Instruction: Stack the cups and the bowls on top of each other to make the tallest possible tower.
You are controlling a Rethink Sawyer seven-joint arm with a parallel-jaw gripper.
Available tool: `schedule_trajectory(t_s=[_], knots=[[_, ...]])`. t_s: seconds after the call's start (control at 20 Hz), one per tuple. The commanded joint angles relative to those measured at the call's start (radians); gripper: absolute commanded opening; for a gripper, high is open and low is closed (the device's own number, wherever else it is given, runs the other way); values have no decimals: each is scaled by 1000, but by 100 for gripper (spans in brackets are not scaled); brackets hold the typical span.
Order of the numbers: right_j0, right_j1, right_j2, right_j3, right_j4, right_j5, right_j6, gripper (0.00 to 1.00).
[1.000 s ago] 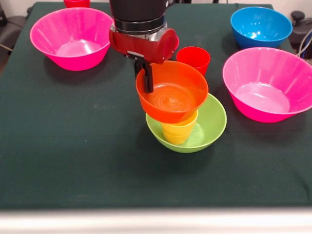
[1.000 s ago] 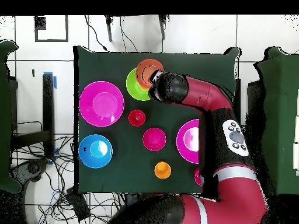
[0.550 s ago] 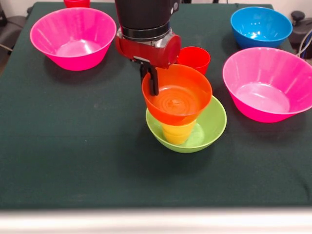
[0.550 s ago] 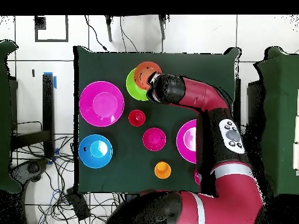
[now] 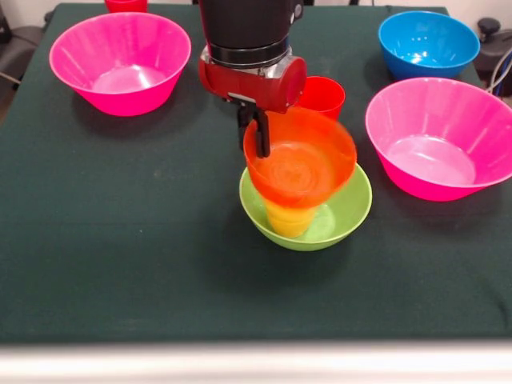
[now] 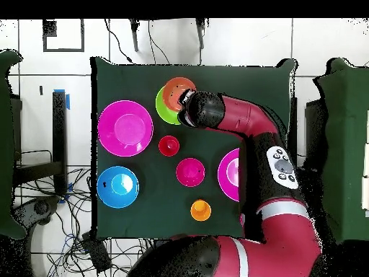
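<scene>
Claw (image 5: pixel 261 136) pinches orange bowl (image 5: pixel 300 166) rim above yellow cup (image 5: pixel 291 218); dark green desk (image 5: pixel 120 240); overhead shows tiled floor (image 6: pixel 43 79).

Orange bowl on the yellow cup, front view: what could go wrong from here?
1. The orange bowl sits tilted on the narrow yellow cup; once let go it may slide off into the lime-green bowl.
2. The gripper has a finger over the bowl's rim; drawing back could drag the bowl along and tip the cup.
3. The red cup stands just behind; a falling bowl could knock it.
</scene>
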Motion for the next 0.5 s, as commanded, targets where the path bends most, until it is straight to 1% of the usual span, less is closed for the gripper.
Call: schedule_trajectory(t_s=[0.05, 0.3, 0.5], knots=[[36, 36, 42, -1, -8, 39, 20, 100], [58, 39, 8, -27, -32, 68, 14, 100], [67, 45, -6, -42, -36, 82, 11, 100]])
